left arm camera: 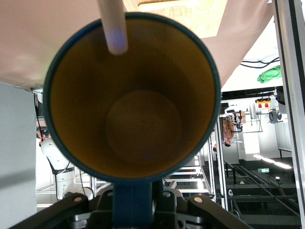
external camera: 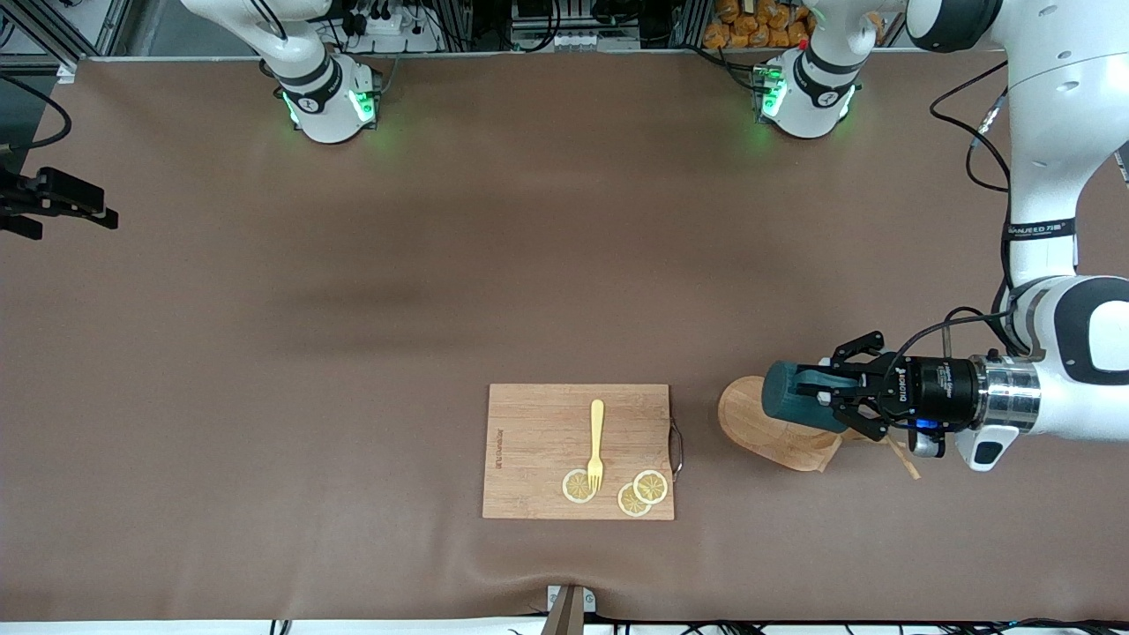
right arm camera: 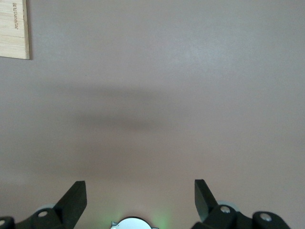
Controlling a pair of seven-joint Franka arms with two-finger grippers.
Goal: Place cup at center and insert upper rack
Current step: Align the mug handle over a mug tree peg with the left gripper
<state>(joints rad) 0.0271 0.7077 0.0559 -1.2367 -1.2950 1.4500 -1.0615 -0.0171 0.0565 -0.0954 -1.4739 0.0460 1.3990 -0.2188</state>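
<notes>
White lettering reading "ROBOTIQ" is seen on the black two-finger left gripper (external camera: 816,388), printed on its body near the black wrist cylinder. A black band with white characters is carried on the white forearm of the left arm (external camera: 1041,231); the characters are too small to be read with certainty. A line of burned-in lettering is borne along one short edge of the rectangular bamboo cutting board (external camera: 578,451), turned sideways in the front view and not legible there; in the right wrist view the whole of the same mark is seen on the board's corner (right arm camera: 14,28), small and not to be read with certainty.
</notes>
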